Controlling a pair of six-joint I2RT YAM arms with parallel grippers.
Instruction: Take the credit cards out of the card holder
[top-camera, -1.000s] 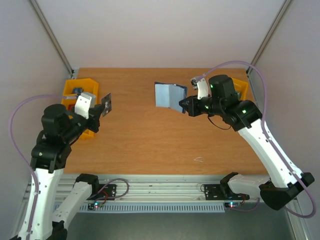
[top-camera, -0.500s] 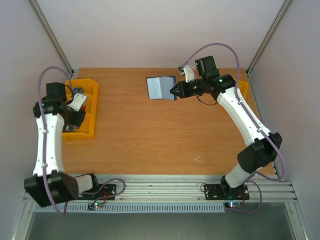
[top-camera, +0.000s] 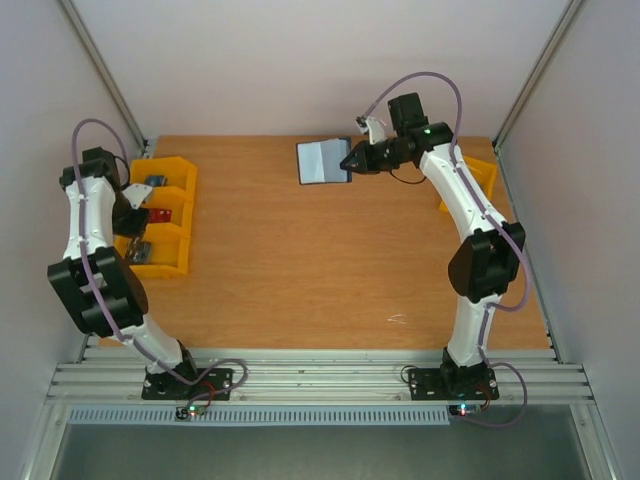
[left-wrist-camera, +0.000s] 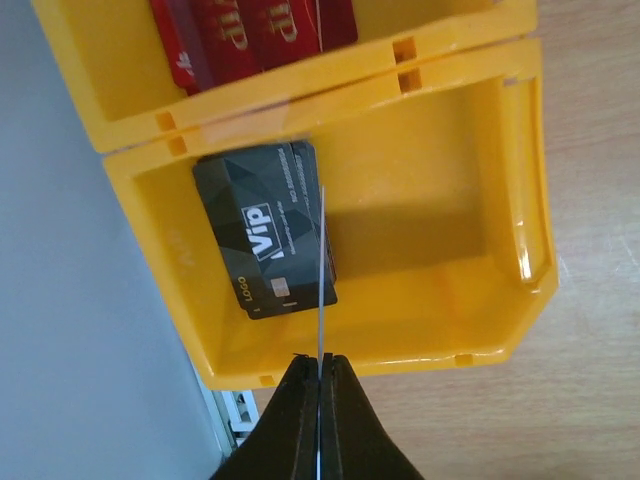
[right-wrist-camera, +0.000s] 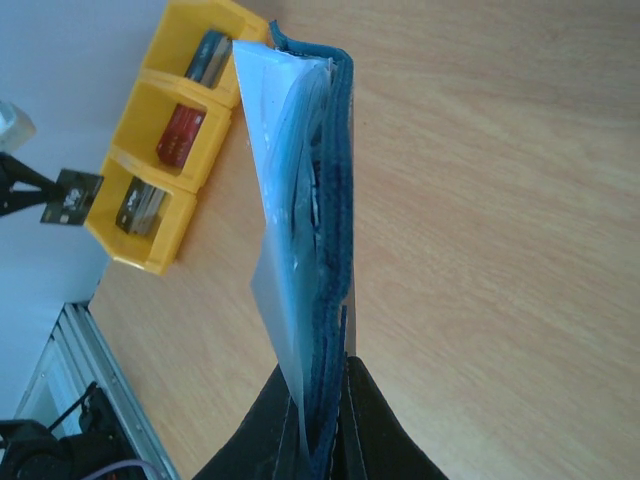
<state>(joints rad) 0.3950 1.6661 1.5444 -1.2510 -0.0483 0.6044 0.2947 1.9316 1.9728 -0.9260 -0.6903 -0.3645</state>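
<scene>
Card holder (right-wrist-camera: 310, 230) juts lengthwise from right pincer's (right-wrist-camera: 320, 385) grip; left pincer (left-wrist-camera: 320, 375) pinches edge-on card (left-wrist-camera: 322, 270).

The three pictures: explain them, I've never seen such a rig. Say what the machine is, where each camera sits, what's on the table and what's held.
Two white robot arms are bolted at the near edge of a wooden table. The overhead picture looks down from behind them; the other two come from a camera on each wrist, with that arm's black jaws at the bottom. The left arm reaches over a yellow bin, jaws shut on a thin card seen edge-on, above a compartment of black cards; red cards lie in the next. The right arm has its jaws shut on the edge of the card holder, a blue wallet, open, at the table's far side.
</scene>
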